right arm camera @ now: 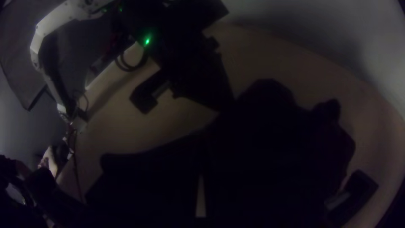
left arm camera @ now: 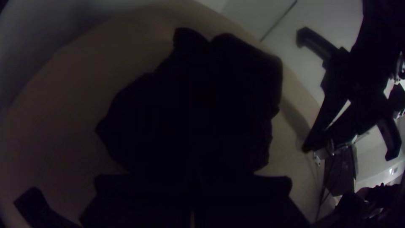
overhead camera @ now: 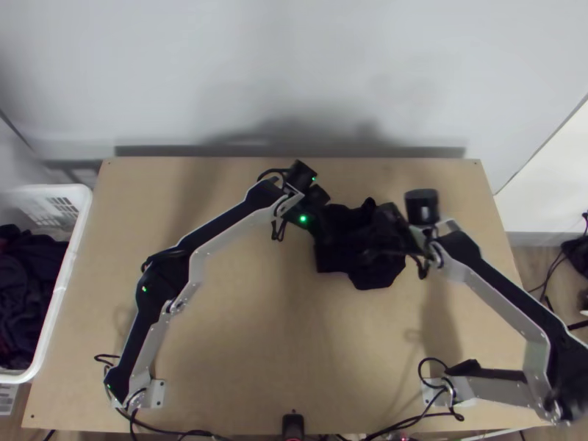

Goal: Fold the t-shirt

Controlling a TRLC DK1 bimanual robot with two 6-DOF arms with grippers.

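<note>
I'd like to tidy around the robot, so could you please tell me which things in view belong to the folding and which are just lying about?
For the folding:
- dark T-shirt, bunched on the table
- left gripper
- right gripper

Lying about:
- white basket beside the table
- dark clothes in it
- small black device at the near edge

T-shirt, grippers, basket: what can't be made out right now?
T-shirt: sleeves, collar and layers, lost in black cloth and shadow, all views.
Left gripper: whether cloth is pinched between its fingers, too dark, left wrist view.
Right gripper: same, right wrist view.
White basket: far side, cut off by top view's left edge.
</note>
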